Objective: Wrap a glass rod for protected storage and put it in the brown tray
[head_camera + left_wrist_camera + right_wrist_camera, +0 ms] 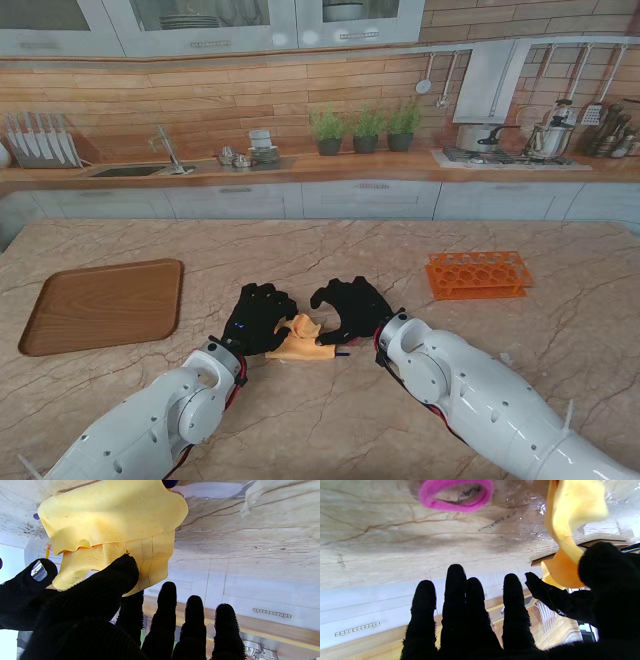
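The marble table [330,250] is filling most of the stand view, its veined beige top running out to the kitchen counter behind. The brown tray [103,304] is lying flat at about nine o'clock from the hands, well apart from them and carrying nothing. An orange test-tube rack [478,273] is sitting at roughly two o'clock from the hands, also well clear.

Both black-gloved hands are meeting near the middle of the table, on the side nearer to me. The left hand [258,318] is pressing its thumb [117,577] against a fold of the yellow cloth [302,340], which is bunching up between the two hands in a crumpled heap; its other four fingers are stretching out straight and apart, touching nothing, so it is holding the cloth only by the thumb side. The right hand [352,307] is curling over the cloth's three o'clock edge, with its thumb [605,562] resting on a hanging strip of the yellow fabric while its four fingers are reaching forward, loosely spread; whether it is truly pinching the cloth, I cannot tell.

A pink hair band [456,495] is lying on the marble under the right hand, seen clearly only from the right wrist.

The glass rod is poking a thin dark end out from under the cloth by the right hand's thumb; the folds of cloth are hiding whatever is inside them.
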Tool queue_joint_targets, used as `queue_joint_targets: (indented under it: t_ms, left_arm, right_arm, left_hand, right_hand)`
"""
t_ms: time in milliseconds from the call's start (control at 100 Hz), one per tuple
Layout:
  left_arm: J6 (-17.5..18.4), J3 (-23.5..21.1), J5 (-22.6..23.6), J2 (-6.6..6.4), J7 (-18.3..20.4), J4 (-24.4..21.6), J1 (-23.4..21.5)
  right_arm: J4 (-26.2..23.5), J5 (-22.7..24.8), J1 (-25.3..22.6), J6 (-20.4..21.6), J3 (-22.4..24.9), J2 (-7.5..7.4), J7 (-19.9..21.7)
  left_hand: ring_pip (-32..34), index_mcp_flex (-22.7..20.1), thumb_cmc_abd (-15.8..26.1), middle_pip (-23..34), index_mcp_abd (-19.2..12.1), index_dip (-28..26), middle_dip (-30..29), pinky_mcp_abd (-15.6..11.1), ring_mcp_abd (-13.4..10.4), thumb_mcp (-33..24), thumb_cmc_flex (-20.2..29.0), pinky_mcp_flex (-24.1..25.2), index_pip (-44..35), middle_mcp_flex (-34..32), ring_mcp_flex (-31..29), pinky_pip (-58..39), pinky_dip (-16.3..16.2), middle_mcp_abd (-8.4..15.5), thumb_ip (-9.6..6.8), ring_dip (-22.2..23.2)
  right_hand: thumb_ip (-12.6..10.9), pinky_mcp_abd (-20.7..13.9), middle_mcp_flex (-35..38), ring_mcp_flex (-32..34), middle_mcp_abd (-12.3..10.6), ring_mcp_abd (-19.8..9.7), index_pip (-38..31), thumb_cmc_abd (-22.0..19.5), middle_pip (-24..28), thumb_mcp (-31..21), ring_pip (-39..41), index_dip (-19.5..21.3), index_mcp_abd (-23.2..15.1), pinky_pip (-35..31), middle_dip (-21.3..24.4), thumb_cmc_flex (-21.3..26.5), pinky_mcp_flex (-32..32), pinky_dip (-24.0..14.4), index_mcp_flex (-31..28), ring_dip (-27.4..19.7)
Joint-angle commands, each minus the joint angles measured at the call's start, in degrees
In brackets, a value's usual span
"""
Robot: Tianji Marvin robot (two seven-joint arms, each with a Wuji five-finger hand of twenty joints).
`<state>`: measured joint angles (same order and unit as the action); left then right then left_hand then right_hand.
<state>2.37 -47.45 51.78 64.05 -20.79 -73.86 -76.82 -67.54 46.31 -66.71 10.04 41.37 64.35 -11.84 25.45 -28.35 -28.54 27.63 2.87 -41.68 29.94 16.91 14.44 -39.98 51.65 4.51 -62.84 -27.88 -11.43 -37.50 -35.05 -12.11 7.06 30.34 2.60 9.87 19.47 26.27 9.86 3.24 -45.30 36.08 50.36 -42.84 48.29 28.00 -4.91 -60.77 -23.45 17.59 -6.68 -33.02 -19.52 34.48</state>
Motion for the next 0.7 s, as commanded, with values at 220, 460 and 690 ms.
queue_joint_targets:
  t_ms: [220, 460, 690]
  left_arm:
    - [2.35, -0.14, 0.35, 0.02, -0.26, -0.58, -0.82]
    - [4.97, 1.15, 3.68, -0.98, -1.06, 1.12, 0.4]
    - [6.05, 2.03, 7.88, -2.13, -2.36, 1.75, 1.19]
  right_arm:
    - [-2.79, 0.87, -2.11, 0.41, 1.72, -0.49, 0.87]
    - [-3.34, 0.79, -2.74, 1.69, 2.48, -0.76, 1.64]
    - [-3.88, 1.93, -3.22, 2.4, 3.08, -1.16, 1.85]
  left_hand:
    - [0.81, 1.84, -1.01, 1.64, -1.49, -2.81, 0.71, 0.33, -1.41, -5.02, -0.5, 0.42, -3.39, 0.15, 0.06, -1.9, 1.38, 1.18, 1.51, 0.3]
    - [0.26, 2.83, -2.25, 1.67, -2.05, -4.83, 0.79, 0.08, -2.65, -8.54, -2.22, 0.42, -4.51, 0.61, -0.04, -1.78, 2.13, 2.47, 0.11, 0.02]
    - [0.44, 5.02, -3.95, 2.48, -1.77, -5.64, 1.07, -0.23, -3.2, -9.92, -1.48, 0.22, -6.23, 0.88, -0.59, -2.45, 2.26, 3.21, 0.94, 0.11]
  right_hand:
    - [-0.24, 0.42, 0.08, 0.91, -0.13, -0.27, -2.28, -0.4, -0.15, -15.29, -0.58, 1.48, -1.43, 1.13, 0.13, 7.89, -0.41, -1.4, -4.17, -0.63]
    - [5.75, 1.68, 6.45, 3.42, -0.39, 0.54, -12.71, 1.17, -0.66, -15.49, -0.16, -5.89, -6.2, 1.23, -0.12, 13.5, -0.88, -1.35, -13.23, -0.53]
    - [6.43, 1.81, 8.81, 4.7, -0.79, 0.43, -19.07, 2.6, -0.43, -16.3, -0.04, -4.7, -10.2, 1.2, -0.4, 16.21, -1.37, -1.41, -14.85, -0.33]
